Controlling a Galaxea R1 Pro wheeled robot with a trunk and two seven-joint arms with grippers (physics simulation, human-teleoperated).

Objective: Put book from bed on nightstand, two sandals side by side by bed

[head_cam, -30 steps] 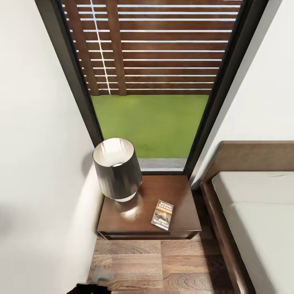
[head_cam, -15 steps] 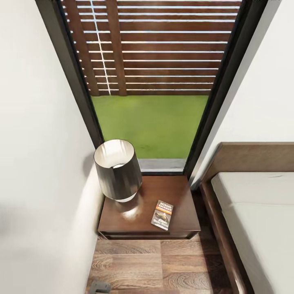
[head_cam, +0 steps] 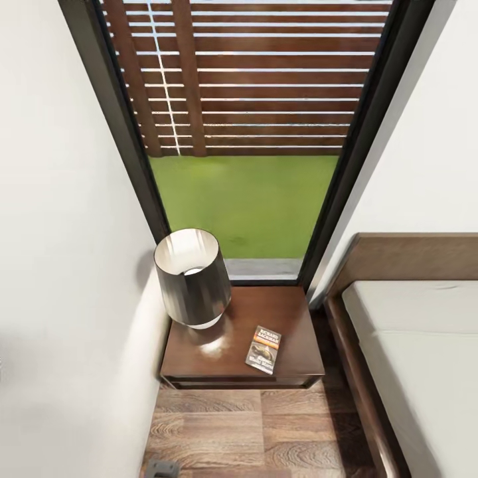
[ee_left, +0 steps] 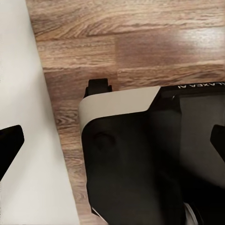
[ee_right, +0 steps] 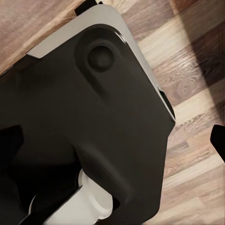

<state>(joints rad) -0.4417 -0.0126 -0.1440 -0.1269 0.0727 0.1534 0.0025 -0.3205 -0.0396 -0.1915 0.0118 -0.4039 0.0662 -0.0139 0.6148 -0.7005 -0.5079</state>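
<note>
The book (head_cam: 264, 349) lies flat on the dark brown nightstand (head_cam: 292, 318), near its front right corner, with its cover up. Just right of the nightstand is the bed (head_cam: 418, 345), with a light grey mattress and a brown frame. The two sandals are out of view. In the left wrist view, my left gripper (ee_left: 112, 145) is open, its dark fingertips (ee_left: 9, 145) wide apart above the robot's black base (ee_left: 140, 178) and the wood floor. My right gripper (ee_right: 112, 143) is open too, over the black base (ee_right: 93, 117), and holds nothing.
A dark-shaded lamp (head_cam: 192, 275) stands on the nightstand's left half. Behind it is a tall dark-framed window (head_cam: 252, 133). A white wall (head_cam: 66, 265) closes the left side. Wood plank floor (head_cam: 265, 431) runs between the nightstand front and me.
The head camera has shifted slightly. The dark arm part at the bottom edge of the head view has dropped out of the picture. The book has stayed on the nightstand.
</note>
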